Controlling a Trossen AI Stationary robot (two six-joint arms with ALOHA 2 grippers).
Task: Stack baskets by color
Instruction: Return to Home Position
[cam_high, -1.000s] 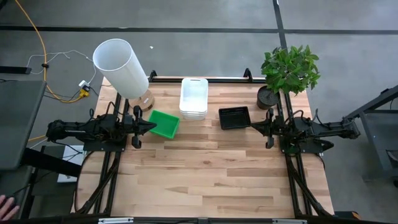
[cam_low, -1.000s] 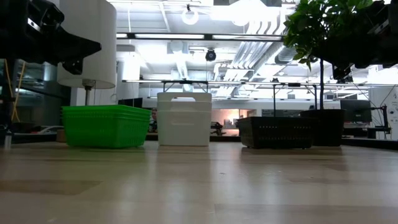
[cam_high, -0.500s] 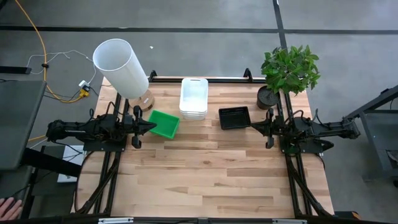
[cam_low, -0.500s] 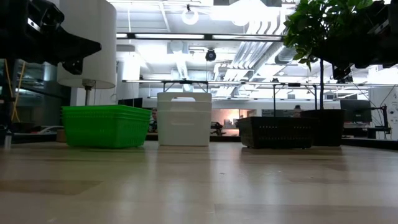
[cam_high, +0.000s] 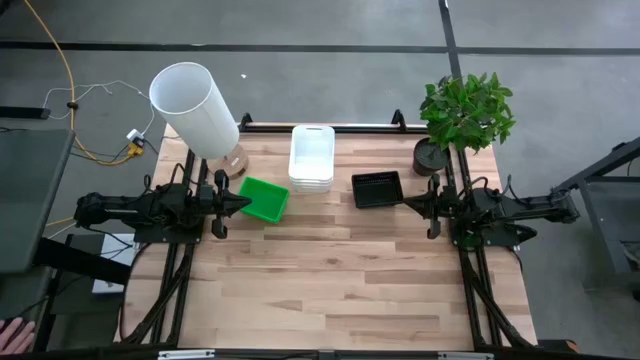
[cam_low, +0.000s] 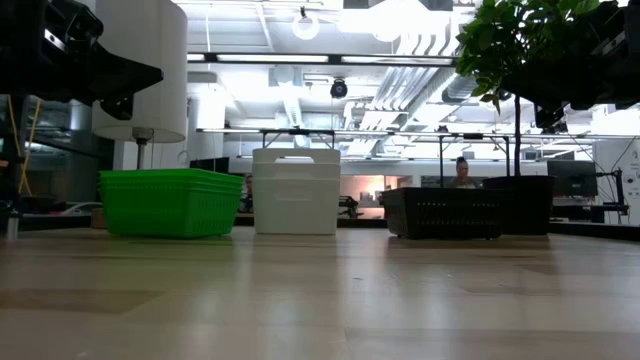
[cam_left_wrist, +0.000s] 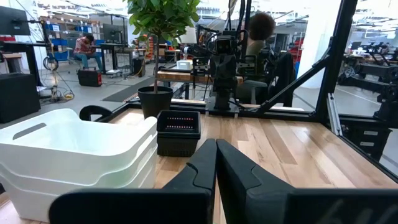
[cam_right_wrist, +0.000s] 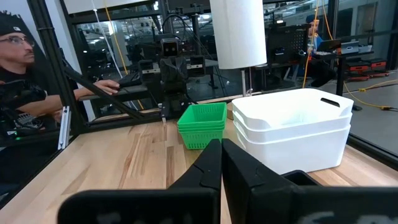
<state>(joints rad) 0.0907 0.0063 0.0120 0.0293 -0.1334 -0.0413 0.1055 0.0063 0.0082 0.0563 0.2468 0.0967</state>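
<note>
green baskets (cam_high: 264, 199): we see one stack, just beside left gripper (cam_high: 240, 203)
white baskets (cam_high: 311, 157): stacked, back middle
black baskets (cam_high: 377, 189): stacked, near right gripper (cam_high: 407, 203)
fingers: we see both pairs closed, empty

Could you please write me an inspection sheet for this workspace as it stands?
Surface: light wooden table, no spills seen.
Job's things: bright green plastic baskets, white plastic baskets and black mesh baskets, one pile per colour, near the far edge.
Clutter: tall white cylinder and potted green plant at the far corners.
Grippers: left gripper and right gripper shut, holding nothing, at the table's sides.
Cables: yellow cable on the floor.
Surroundings: person beside the table.
</note>
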